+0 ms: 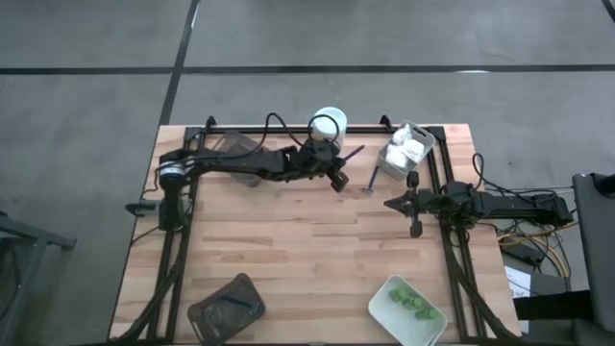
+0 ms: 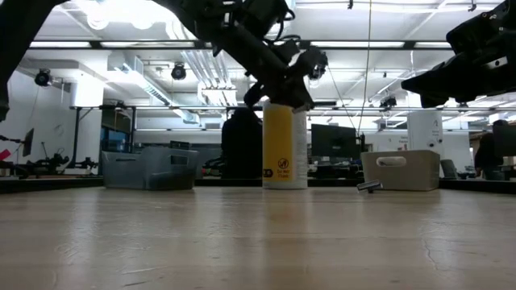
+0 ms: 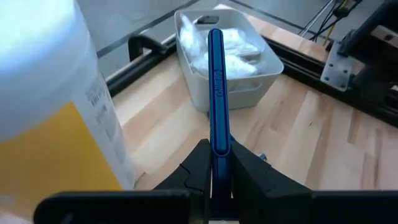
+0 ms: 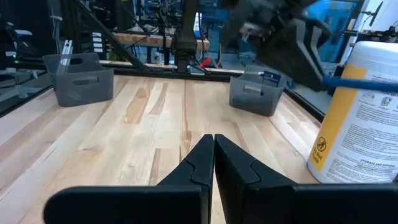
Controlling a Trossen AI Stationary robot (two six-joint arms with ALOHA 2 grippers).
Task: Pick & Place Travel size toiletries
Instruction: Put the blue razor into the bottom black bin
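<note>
Near the table's far edge, a thin blue-handled razor (image 3: pixel 215 87) sits clamped between the fingers of the left gripper (image 1: pixel 336 175), lifted clear of the wood just beside the yellow white-capped bottle (image 2: pixel 284 145). I judge this to be the carrying step: the razor is picked and needs a tray to go into. The next move calls for swinging it clear of the bottle without knocking it, then lowering it over the right tray before the fingers part. A second razor (image 1: pixel 371 180) lies on the wood between the bottle and the pale tray (image 1: pixel 392 165), which holds white lumpy packets (image 1: pixel 410 146). Another pale tray (image 1: pixel 380 309) at the near edge holds green pieces (image 1: pixel 411 303). One dark tray (image 1: pixel 206 313) near it holds a thin dark item, the other dark tray (image 1: pixel 231 144) lies under the left arm. Beside the packet tray the right gripper (image 1: pixel 392 203) waits, fingers closed on nothing.
</note>
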